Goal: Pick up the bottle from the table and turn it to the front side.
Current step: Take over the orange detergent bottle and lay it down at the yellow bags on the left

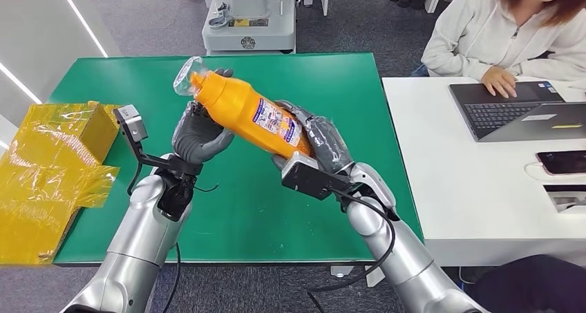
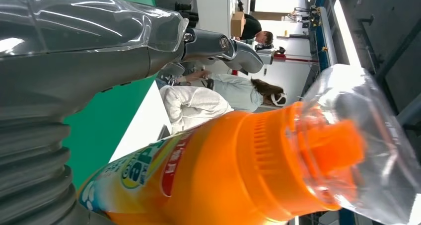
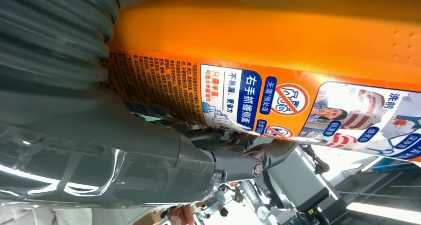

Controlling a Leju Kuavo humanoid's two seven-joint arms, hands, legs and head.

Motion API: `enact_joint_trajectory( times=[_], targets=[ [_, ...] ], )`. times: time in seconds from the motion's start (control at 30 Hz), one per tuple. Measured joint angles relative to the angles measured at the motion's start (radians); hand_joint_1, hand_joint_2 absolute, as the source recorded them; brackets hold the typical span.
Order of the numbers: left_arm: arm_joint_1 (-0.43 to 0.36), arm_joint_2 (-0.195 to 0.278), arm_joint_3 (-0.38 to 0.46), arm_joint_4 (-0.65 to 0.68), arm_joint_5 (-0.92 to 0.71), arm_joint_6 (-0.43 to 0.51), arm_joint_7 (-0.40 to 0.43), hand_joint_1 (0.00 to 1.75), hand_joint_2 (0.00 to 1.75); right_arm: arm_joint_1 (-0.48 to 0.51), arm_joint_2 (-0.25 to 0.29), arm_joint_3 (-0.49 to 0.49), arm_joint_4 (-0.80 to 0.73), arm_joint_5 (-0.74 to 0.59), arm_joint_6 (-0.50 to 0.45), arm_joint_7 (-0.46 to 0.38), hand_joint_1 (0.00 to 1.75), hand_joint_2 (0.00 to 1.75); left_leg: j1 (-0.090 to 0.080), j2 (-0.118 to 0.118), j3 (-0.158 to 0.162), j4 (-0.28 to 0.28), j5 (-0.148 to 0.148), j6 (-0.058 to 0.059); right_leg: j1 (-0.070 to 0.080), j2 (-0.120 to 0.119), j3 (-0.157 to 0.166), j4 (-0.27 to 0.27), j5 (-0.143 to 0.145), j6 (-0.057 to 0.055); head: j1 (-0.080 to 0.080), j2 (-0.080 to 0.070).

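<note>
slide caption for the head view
Both hands, left hand and right hand, hold an orange plastic bottle above the green table.

bottle [image 1: 252, 112] | orange, printed label, clear plastic over cap | tilted, cap toward 10 o'clock | held off green table

This looks like an office-style robotics lab. A person [image 1: 508, 33] works at a laptop [image 1: 515, 109] on a white desk [image 1: 456, 188] beside the green table [image 1: 228, 216], and grey machinery [image 1: 249, 16] stands on grey carpet beyond its far edge.
</note>
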Motion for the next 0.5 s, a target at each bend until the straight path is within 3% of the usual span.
enact_joint_trajectory(
  times=[0.5],
  targets=[
    [-0.005, -0.01, -0.021, -0.014, 0.053, -0.001, 0.011, 0.0, 1.75, -0.042, 0.027, 0.001, 0.045, -0.05, 0.015, 0.024, 1.75, 1.75, 0.0, 0.0, 0.0, 0.0, 0.0, 0.0, 0.0, 0.0, 0.0, 0.0, 0.0, 0.0, 0.0, 0.0]
  ],
)
